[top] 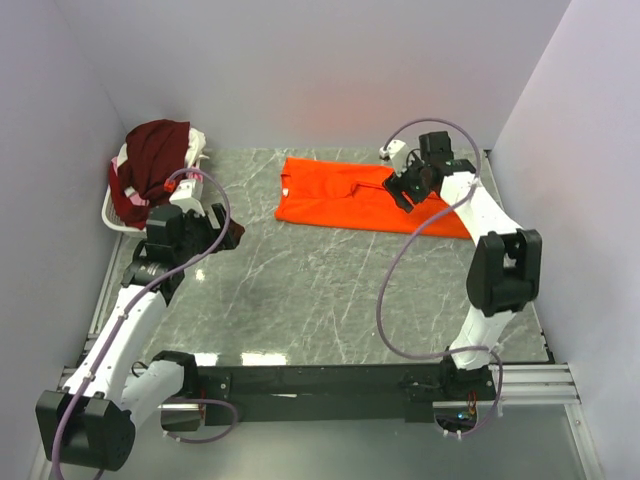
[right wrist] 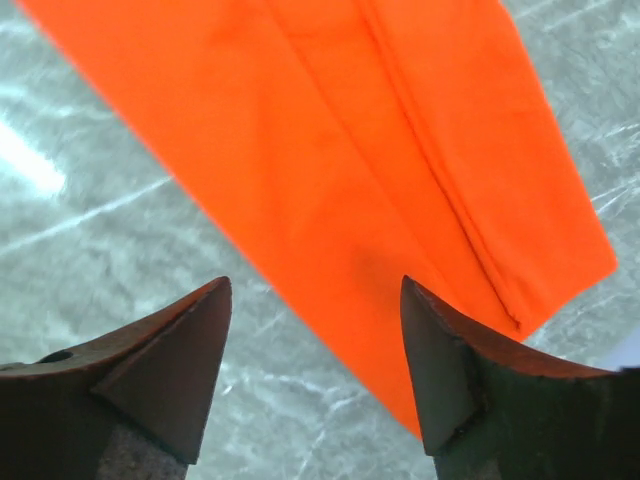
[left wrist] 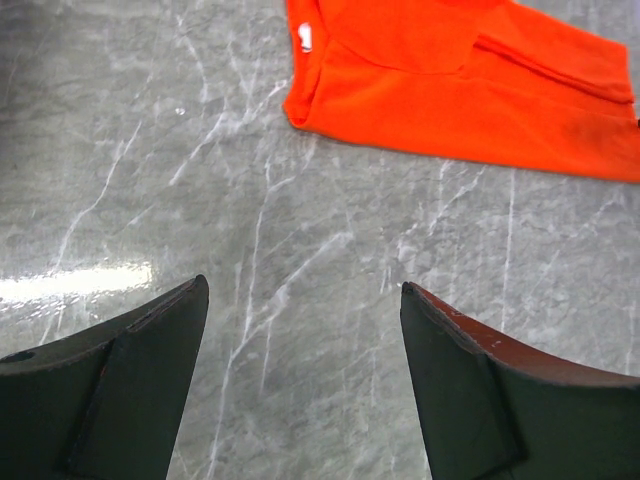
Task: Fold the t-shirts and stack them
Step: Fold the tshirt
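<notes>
Hovering wide open over the orange shirt (top: 345,200), which lies flat far across the table (top: 320,290), the right gripper (right wrist: 315,370) seems poised to pinch an edge. The left gripper (left wrist: 305,380), wide and empty, hangs near the basket (top: 112,215) of shirts (top: 155,150), likely ready to assist.

Noted bright orange t-shirt (top: 350,203) at 1 o'clock of the overhead view, laid flat and folded lengthwise into a long band. Runs from 9 to 3 o'clock, the 3 o'clock end sitting slightly nearer. Neck end toward 9 o'clock, with small white label (left wrist: 305,38) inside the collar. Sleeve turned in over the body, leaving a straight fold ridge along the length. Cloth smooth, few creases. Logged dark maroon t-shirt (top: 155,148) at 10 o'clock, crumpled in a heap, well apart from the orange one. Glimpsed white cloth (top: 197,140) at its 3 o'clock edge and pinkish cloth (top: 126,200) beneath at 7 o'clock; shapes unreadable.
</notes>
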Available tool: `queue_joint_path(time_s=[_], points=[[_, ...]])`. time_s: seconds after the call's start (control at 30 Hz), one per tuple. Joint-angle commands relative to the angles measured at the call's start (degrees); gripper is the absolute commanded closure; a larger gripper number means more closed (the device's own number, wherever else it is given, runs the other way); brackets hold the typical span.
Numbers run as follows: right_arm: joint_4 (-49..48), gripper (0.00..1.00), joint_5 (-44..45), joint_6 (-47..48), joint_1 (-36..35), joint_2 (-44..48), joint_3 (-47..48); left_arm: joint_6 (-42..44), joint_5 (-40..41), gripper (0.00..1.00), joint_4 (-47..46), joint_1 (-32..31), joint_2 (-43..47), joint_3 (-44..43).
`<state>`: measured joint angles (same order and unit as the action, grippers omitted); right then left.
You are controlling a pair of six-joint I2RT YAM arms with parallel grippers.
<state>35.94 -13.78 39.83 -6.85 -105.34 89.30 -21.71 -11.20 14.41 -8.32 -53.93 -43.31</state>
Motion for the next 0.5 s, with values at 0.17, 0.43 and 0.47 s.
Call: queue_joint_path(time_s=[0.17, 0.43, 0.47], points=[[-5.4, 0.34, 9.0, 3.5, -3.3, 1.3, -11.7, 0.3, -3.5, 0.17, -2.5, 0.2, 2.3, 0.2], [-8.7, 0.39, 17.6, 1.3, -6.0, -4.3, -11.6, 0.1, -4.4, 0.17, -2.6, 0.2, 2.7, 0.3], [-9.0, 0.39, 18.3, 1.4, -6.2, -4.8, -11.7, 0.1, -4.4, 0.17, -2.6, 0.2, 2.5, 0.3]])
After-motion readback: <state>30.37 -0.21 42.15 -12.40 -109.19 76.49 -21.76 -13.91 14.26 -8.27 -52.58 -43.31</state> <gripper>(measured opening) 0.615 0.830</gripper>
